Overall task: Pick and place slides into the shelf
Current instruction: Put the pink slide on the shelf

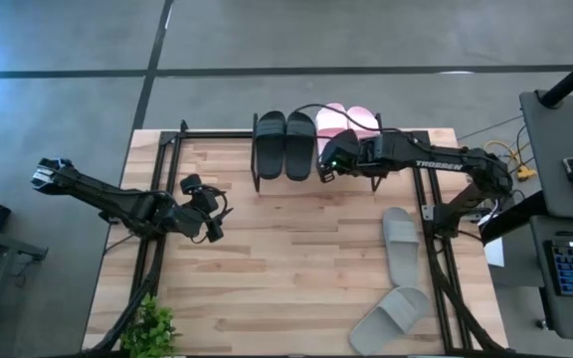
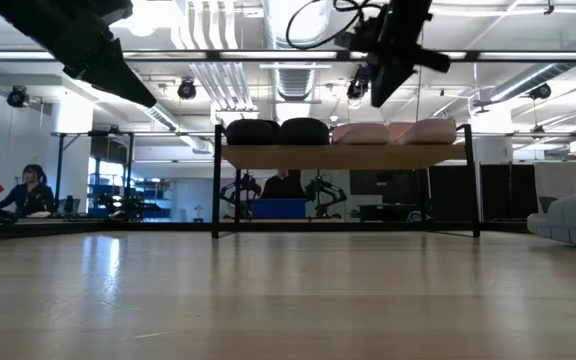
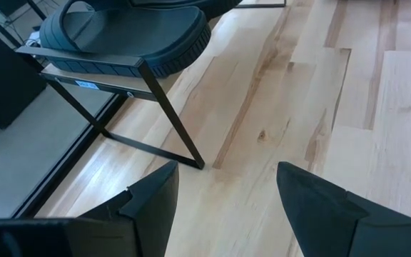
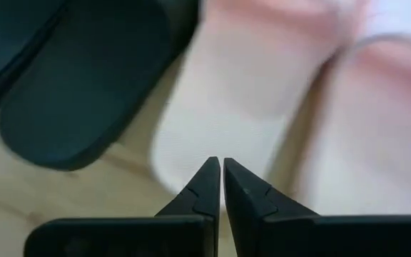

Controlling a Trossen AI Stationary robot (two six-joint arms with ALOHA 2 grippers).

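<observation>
Four of six slides already up on the shelf (image 1: 296, 185) at the far edge of the worktop (image 1: 296, 268): two black slides (image 1: 285, 144) side by side, two pink slides (image 1: 338, 124) just beside them. Two grey slides (image 1: 398, 283) left on the worktop near the right arm's base, touching each other, so roughly two thirds done by the look of it. Soft moulded foam, rounded toes, broad straps, ribbed soles; pale wood board on thin dark metal legs. Right gripper (image 4: 216, 187) above the pink pair, jaws pinched together on nothing. Left gripper (image 3: 227, 193) well above bare planks, jaws part open, empty
</observation>
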